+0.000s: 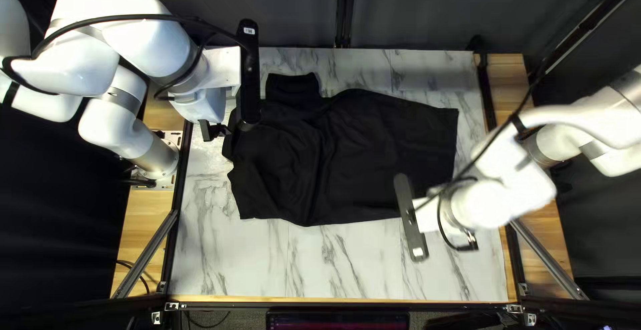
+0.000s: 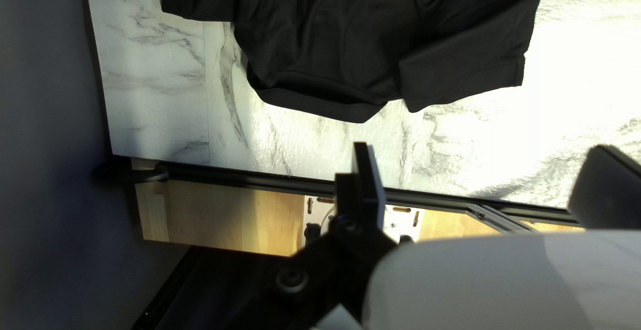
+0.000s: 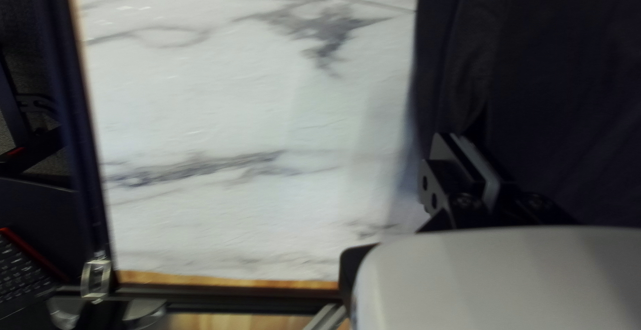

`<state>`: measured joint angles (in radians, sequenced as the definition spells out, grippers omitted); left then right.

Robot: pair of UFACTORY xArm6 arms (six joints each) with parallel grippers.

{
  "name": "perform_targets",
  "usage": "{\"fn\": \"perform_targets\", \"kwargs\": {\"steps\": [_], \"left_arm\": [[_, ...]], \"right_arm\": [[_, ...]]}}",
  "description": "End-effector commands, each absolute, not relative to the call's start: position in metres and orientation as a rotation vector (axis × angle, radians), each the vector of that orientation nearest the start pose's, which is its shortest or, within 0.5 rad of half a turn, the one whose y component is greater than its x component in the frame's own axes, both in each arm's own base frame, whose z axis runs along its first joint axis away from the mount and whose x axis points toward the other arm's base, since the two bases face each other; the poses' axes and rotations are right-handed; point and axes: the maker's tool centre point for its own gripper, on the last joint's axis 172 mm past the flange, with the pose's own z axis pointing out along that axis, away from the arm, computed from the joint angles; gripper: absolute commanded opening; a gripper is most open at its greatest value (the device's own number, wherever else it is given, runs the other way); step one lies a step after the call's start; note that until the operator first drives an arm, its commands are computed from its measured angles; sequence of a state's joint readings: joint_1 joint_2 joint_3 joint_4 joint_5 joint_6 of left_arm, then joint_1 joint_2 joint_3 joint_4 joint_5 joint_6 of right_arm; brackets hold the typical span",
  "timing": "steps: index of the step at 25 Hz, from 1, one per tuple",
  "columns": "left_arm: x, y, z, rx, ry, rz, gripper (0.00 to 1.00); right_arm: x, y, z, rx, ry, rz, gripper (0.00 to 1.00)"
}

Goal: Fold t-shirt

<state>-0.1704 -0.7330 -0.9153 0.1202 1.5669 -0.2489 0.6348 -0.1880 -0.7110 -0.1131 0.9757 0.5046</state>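
Note:
A black t-shirt (image 1: 340,155) lies spread and rumpled on the marble table (image 1: 325,265), with a sleeve (image 1: 293,90) toward the far edge. In the left wrist view the t-shirt (image 2: 370,34) is ahead of my left gripper (image 2: 486,180), which hangs open and empty over the table's left edge, apart from the cloth. The left gripper (image 1: 213,131) sits just left of the shirt. My right gripper (image 1: 434,193) is at the shirt's near right corner. In its own view the right gripper (image 3: 458,162) is shut on the edge of the black cloth (image 3: 546,85).
Wooden borders (image 1: 142,220) and black frame rails (image 1: 501,120) run along both sides of the marble. A dark laptop (image 1: 338,320) sits below the near edge. Bare marble lies in front of the shirt.

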Motion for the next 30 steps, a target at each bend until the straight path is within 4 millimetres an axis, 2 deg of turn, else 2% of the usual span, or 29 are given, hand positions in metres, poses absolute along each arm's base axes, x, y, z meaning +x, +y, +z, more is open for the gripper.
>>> {"fn": "perform_targets", "kwargs": {"steps": [1, 5, 12, 17, 25, 26, 27, 30], "left_arm": [[0.284, -0.016, 0.358, -3.034, -0.126, -0.159, 1.00], [0.284, -0.016, 0.358, -3.034, -0.126, -0.159, 1.00], [0.284, -0.016, 0.358, -3.034, -0.126, -0.159, 1.00], [0.284, -0.016, 0.358, -3.034, -0.126, -0.159, 1.00], [0.284, -0.016, 0.358, -3.034, -0.126, -0.159, 1.00], [0.284, -0.016, 0.358, -3.034, -0.126, -0.159, 1.00], [0.284, -0.016, 0.358, -3.034, -0.126, -0.159, 1.00], [0.284, -0.016, 0.358, -3.034, -0.126, -0.159, 1.00]], "right_arm": [[0.288, 0.216, 0.126, -3.242, -0.289, 0.056, 0.00], [0.267, 0.233, 0.118, -3.227, -0.256, 0.080, 0.00], [0.246, 0.250, 0.105, -3.206, -0.208, 0.112, 0.00], [0.242, 0.256, 0.088, -3.169, -0.218, 0.125, 0.00], [0.244, 0.256, 0.082, -3.133, -0.240, 0.132, 0.00], [0.244, 0.257, 0.082, -3.127, -0.243, 0.128, 0.08], [0.245, 0.256, 0.081, -3.119, -0.246, 0.120, 0.98], [0.246, 0.251, 0.085, -3.114, -0.242, 0.091, 1.00]]}}
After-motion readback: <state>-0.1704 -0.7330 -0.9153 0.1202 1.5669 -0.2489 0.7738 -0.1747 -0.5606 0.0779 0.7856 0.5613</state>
